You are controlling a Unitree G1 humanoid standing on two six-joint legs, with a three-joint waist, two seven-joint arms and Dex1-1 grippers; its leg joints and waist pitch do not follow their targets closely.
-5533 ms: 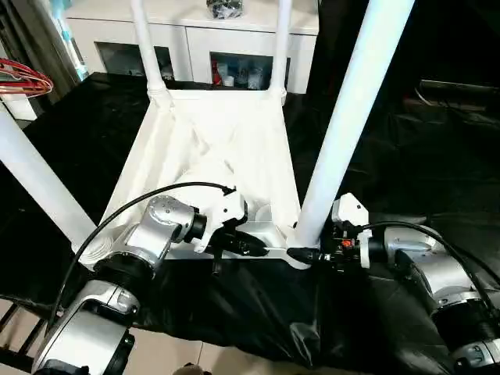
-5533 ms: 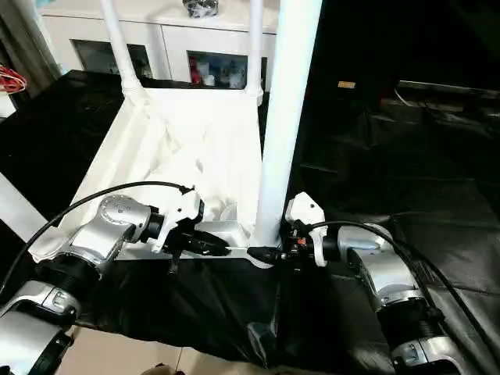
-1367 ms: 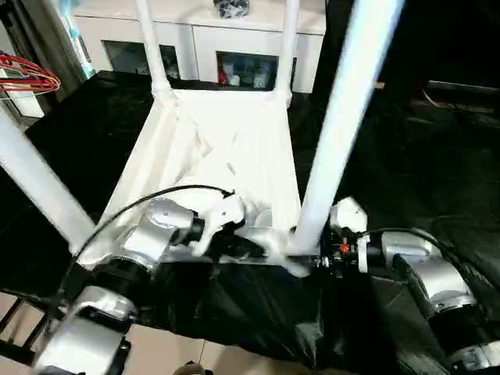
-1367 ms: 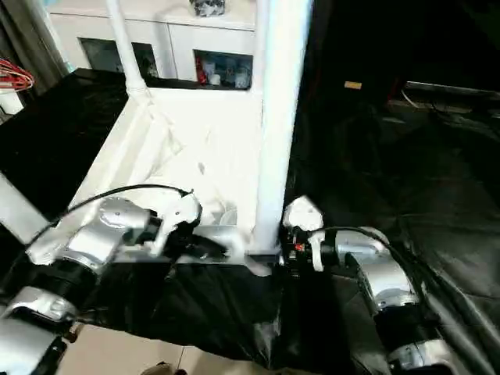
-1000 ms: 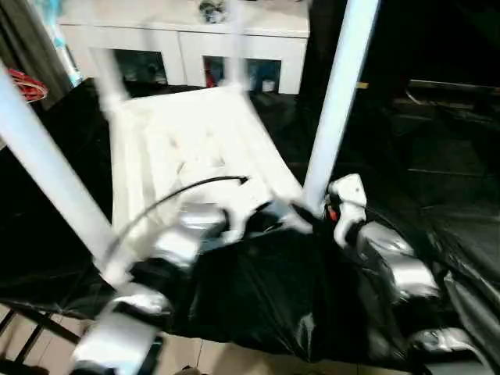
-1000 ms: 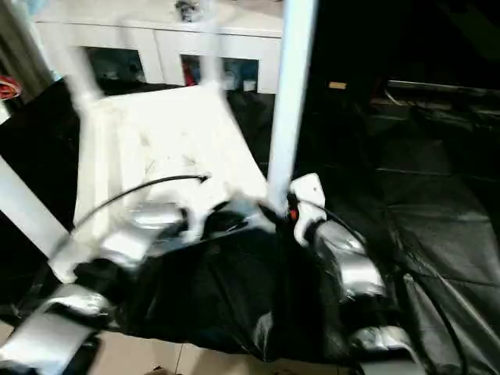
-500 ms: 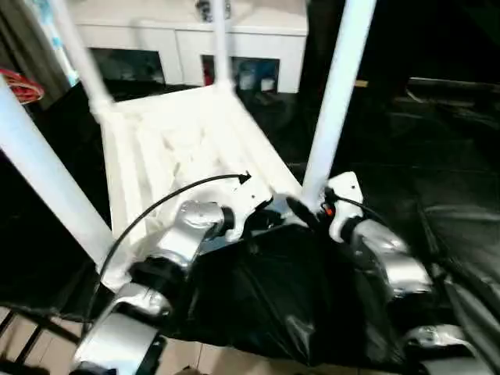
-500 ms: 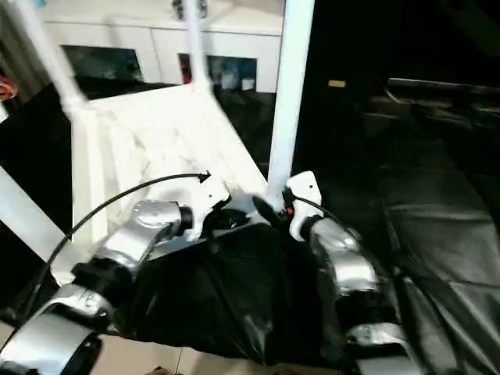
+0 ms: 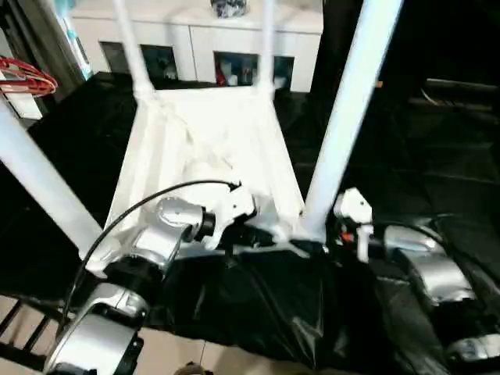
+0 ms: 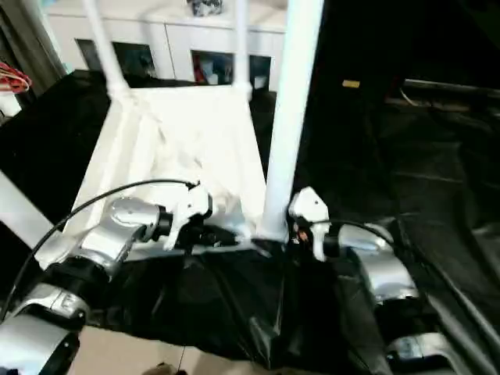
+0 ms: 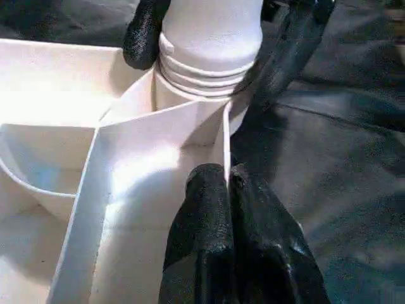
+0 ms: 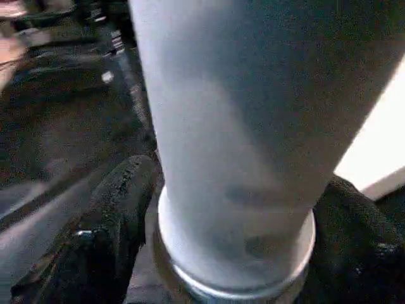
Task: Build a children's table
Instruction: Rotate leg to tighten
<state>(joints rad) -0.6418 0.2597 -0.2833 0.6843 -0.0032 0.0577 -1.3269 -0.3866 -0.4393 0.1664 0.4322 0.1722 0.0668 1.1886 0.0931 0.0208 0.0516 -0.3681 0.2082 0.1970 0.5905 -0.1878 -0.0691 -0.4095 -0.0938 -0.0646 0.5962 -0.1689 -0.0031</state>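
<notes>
1. Black fingers of your left gripper (image 11: 226, 190) are pressing together on the thin white rim of the children's table (image 9: 211, 148); the upturned top is lying directly ahead of that gripper, ribbed underside facing up.
2. Just beyond those fingertips, at the rim's end, the near right leg (image 9: 348, 101) is standing upright in its round corner socket (image 11: 202, 95).
3. Your right gripper (image 12: 234, 209) is spreading wide around the base of that same leg, one black finger (image 12: 120, 196) sitting on each side of the tube, with the leg filling the gap between them.
4. Your two grippers are meeting at this one corner, the left coming along the near edge and the right coming from the outer side.
5. Farther out from both grippers, three more legs are rising from the other corners, and the whole table is resting on black sheeting (image 9: 406, 156).
6. Past the far edge, a white cabinet (image 9: 195, 47) is standing.
</notes>
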